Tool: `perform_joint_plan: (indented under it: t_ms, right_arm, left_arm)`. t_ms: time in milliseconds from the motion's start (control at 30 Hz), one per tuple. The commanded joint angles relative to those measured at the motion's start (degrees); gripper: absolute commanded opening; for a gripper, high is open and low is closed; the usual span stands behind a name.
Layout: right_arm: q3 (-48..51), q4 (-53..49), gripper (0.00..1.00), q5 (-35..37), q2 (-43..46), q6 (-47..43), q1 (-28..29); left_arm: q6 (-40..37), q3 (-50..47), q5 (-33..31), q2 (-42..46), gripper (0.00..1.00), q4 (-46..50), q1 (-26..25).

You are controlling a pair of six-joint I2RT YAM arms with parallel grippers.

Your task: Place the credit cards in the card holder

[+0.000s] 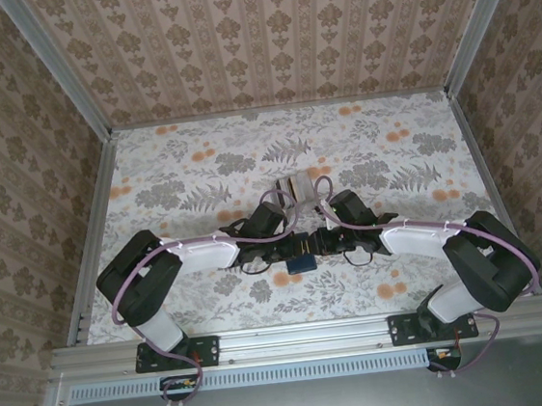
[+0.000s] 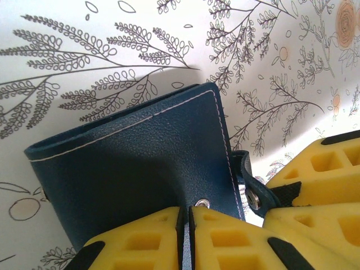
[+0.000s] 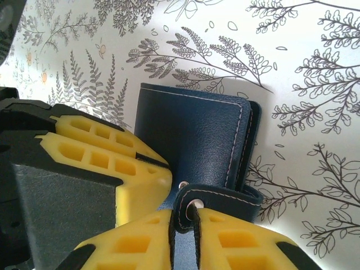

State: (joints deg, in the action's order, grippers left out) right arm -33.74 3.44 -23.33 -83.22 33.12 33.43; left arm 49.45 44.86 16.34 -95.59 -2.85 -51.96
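Observation:
The card holder (image 1: 301,260) is a dark blue stitched leather case, folded shut, held between both arms at the table's centre. My left gripper (image 2: 184,211) is shut on the middle of the card holder (image 2: 135,169), beside a metal rivet. My right gripper (image 3: 196,216) is shut on the snap strap (image 3: 225,198) that wraps round the card holder (image 3: 197,135). In the top view the left gripper (image 1: 274,253) and right gripper (image 1: 326,244) face each other across it. The credit cards (image 1: 294,187) sit as a small whitish and tan stack just beyond the grippers.
The flowered tablecloth (image 1: 199,162) has free room behind and to both sides. Patterned walls and metal rails (image 1: 97,211) enclose the table. The right gripper's yellow fingers (image 2: 320,169) show close beside the holder in the left wrist view.

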Motion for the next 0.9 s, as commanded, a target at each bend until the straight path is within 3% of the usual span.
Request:
perform_joint_plan:
  t_ms: [0, 200, 300, 433, 867]
  right_arm:
    - [-1.19, -0.70, 0.21, 1.53, 1.73, -0.56, 0.26]
    - [-1.42, -1.42, 0.19, 1.94, 2.13, -1.22, 0.23]
    - [-1.43, -0.93, 0.07, 1.06, 1.51, -1.35, 0.31]
    - [-1.53, -0.71, 0.00, 0.50, 0.67, -1.52, 0.23]
    - [-3.65, -3.22, 0.00, 0.04, -1.46, -2.68, 0.67]
  left_arm:
    - [0.12, -1.26, -0.08, -1.36, 0.15, 1.45, 0.50]
    - [0.05, -1.44, -0.16, -1.00, 0.15, 1.66, 0.48]
    - [0.11, -1.45, -0.17, -0.84, 0.14, 1.64, 0.52]
    - [1.62, -2.07, 2.49, 0.82, 0.15, 0.26, 0.65]
    - [1.41, -4.60, -0.60, 11.26, 0.17, 6.41, 2.70]
